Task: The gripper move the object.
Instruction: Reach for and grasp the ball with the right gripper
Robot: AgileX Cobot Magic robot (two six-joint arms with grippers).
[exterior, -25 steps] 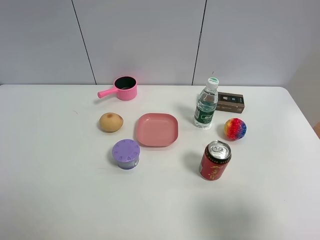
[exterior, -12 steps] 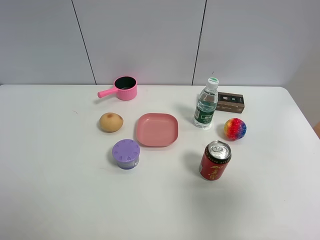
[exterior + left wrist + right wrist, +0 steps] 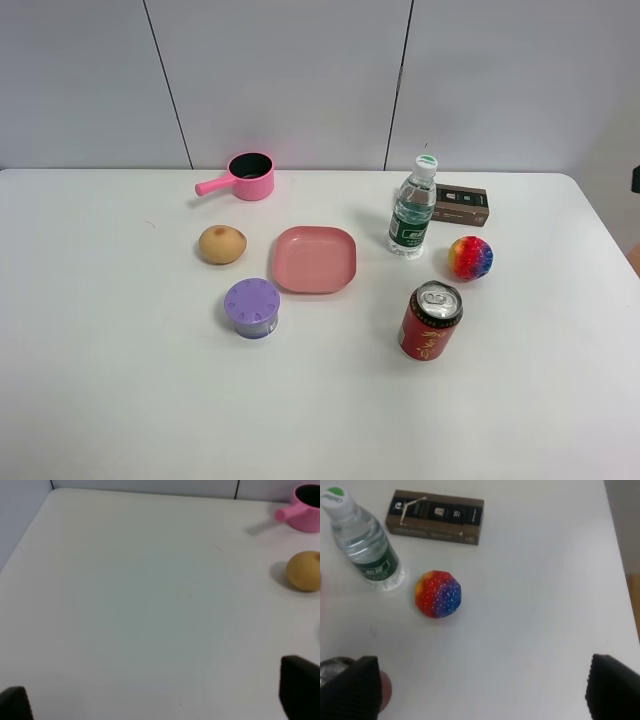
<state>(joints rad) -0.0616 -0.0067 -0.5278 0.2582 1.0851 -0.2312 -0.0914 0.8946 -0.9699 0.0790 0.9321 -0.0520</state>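
The glittery rainbow ball (image 3: 470, 258) lies on the white table (image 3: 120, 380), right of the water bottle and above the red can. In the right wrist view the ball (image 3: 438, 594) sits ahead of my right gripper (image 3: 482, 690), which is open, empty and well apart from it. A black bit of the right arm (image 3: 636, 178) shows at the right edge of the exterior view. My left gripper (image 3: 155, 700) is open and empty over bare table at the left; it is out of the exterior view.
A water bottle (image 3: 412, 210), a brown box (image 3: 461, 204), a red can (image 3: 431, 320), a pink plate (image 3: 315, 259), a purple lidded cup (image 3: 252, 306), a tan egg-shaped object (image 3: 222, 244) and a pink pot (image 3: 245, 177) stand on the table.
A black bit of the right arm has come into the exterior view at its right edge. The objects on the table have not moved.
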